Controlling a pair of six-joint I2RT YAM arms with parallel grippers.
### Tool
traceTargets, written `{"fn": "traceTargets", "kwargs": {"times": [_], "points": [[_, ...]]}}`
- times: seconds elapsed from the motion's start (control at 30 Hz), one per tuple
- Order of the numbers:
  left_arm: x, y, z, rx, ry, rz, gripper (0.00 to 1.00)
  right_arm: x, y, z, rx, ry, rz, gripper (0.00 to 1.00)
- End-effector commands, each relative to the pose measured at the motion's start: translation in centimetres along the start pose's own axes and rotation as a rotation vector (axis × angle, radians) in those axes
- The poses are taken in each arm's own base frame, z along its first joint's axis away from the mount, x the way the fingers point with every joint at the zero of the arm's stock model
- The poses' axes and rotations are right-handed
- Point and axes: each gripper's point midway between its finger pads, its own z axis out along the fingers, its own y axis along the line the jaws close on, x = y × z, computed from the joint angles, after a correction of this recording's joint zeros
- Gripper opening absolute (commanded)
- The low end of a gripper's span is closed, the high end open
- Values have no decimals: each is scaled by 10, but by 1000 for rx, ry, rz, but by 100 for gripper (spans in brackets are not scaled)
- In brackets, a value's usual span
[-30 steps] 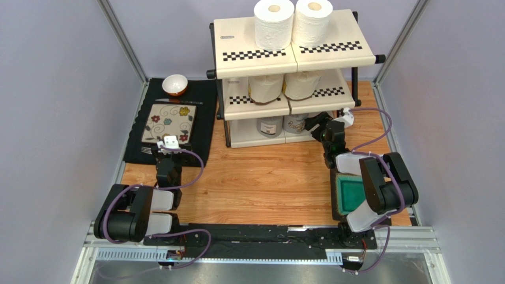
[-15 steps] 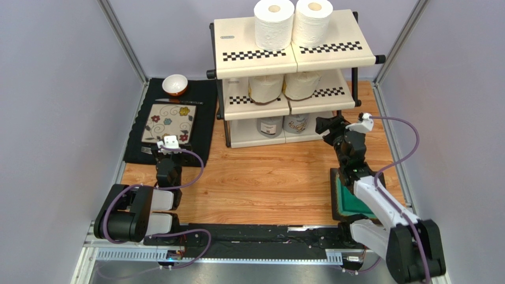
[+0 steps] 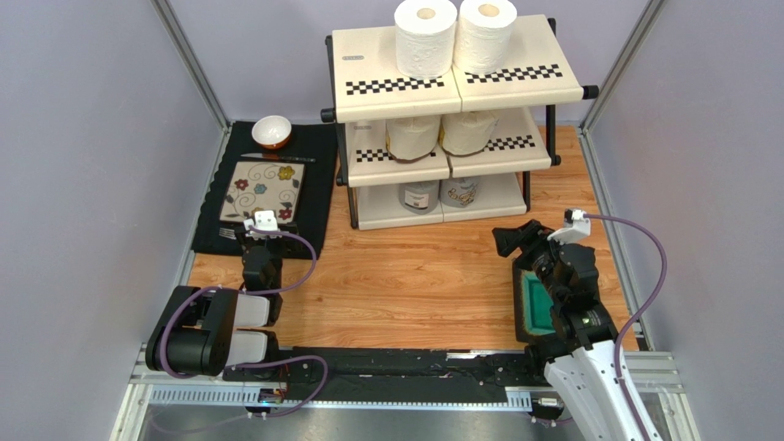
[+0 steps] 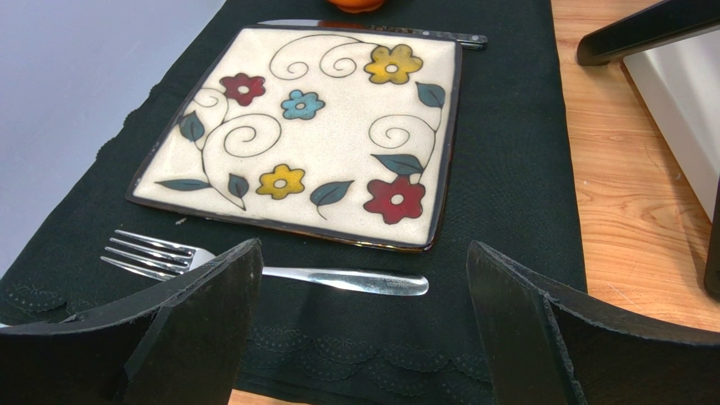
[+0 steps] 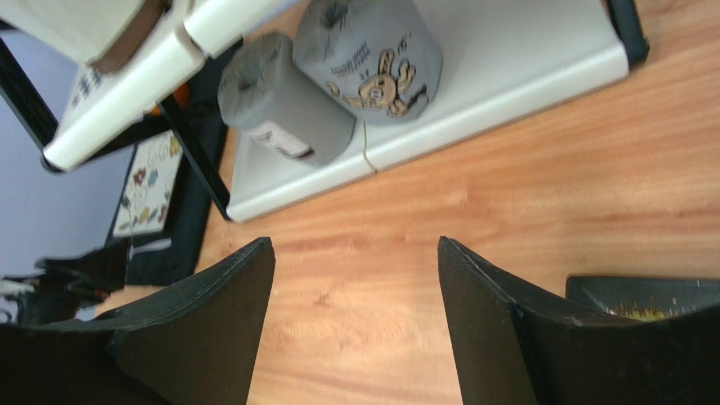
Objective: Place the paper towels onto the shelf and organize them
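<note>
The shelf (image 3: 368, 64) stands at the back centre. Two white rolls (image 3: 426, 37) sit on its top tier, two cream rolls (image 3: 413, 136) on the middle tier, two grey rolls (image 3: 420, 195) on the bottom tier; the grey rolls (image 5: 372, 52) also show in the right wrist view. My right gripper (image 3: 512, 241) is open and empty over bare wood in front of the shelf's right end; in its wrist view the right gripper (image 5: 355, 278) holds nothing. My left gripper (image 3: 250, 231) is open and empty at the near edge of the black mat, and shows in its own wrist view (image 4: 363, 304).
A floral square plate (image 3: 262, 190) lies on a black mat (image 3: 317, 165), with a fork (image 4: 270, 270), a knife (image 3: 276, 158) and a small white-and-orange bowl (image 3: 271, 131). A green-lined black tray (image 3: 534, 308) sits at the near right under the right arm.
My right gripper has pulled back from the shelf's bottom tier toward the near right, empty. The left arm has not moved.
</note>
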Motion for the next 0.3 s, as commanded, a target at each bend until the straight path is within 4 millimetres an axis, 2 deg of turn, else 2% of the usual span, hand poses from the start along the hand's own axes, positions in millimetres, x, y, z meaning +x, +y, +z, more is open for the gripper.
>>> {"fn": "traceTargets", "kwargs": {"times": [0.0, 0.13, 0.27], "points": [[78, 14, -63, 7, 198, 55, 99, 27, -1, -25, -18, 146, -55, 74], [77, 13, -62, 8, 196, 54, 99, 36, 1, -31, -50, 154, -28, 74], [78, 14, -63, 7, 198, 55, 99, 36, -1, -31, -33, 134, 25, 74]]}}
